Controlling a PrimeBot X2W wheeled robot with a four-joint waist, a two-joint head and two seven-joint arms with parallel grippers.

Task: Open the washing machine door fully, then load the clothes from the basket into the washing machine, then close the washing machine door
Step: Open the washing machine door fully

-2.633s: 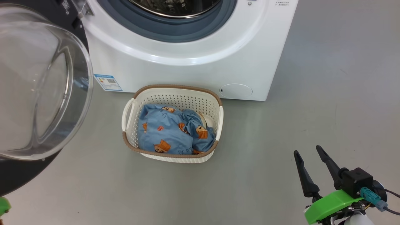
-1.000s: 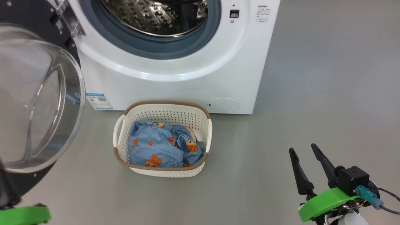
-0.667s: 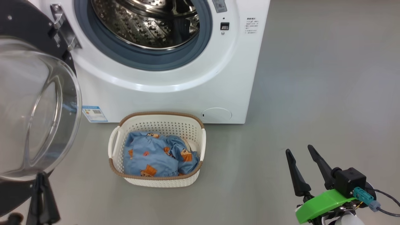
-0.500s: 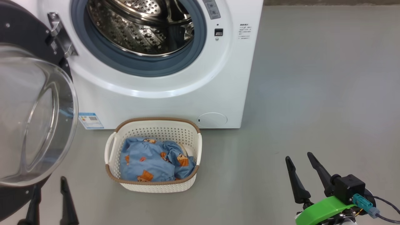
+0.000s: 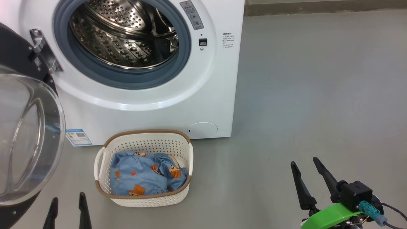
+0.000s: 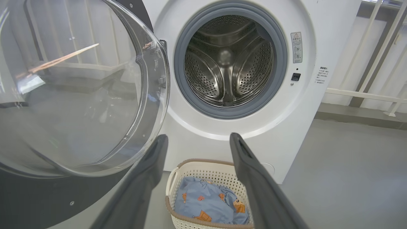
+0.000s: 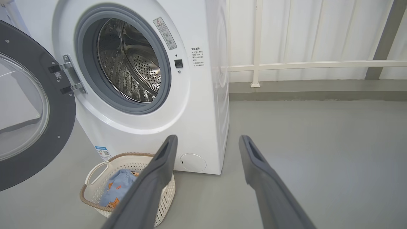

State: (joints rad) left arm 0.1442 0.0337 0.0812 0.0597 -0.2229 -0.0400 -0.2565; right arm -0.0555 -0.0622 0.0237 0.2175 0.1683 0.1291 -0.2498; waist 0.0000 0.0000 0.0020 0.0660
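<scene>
As the washing machine door (image 5: 28, 133) hangs wide, clothes (image 5: 140, 175) fill the basket (image 5: 146, 200) before the washing machine (image 5: 152, 111); left gripper (image 5: 68, 196) and right gripper (image 5: 304, 160) gape empty.

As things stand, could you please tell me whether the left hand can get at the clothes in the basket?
Probably yes. The left hand is open near the basket, whose top is uncovered, with the clothes lying exposed. The washing machine door stands off to the left, clear of the path.
</scene>
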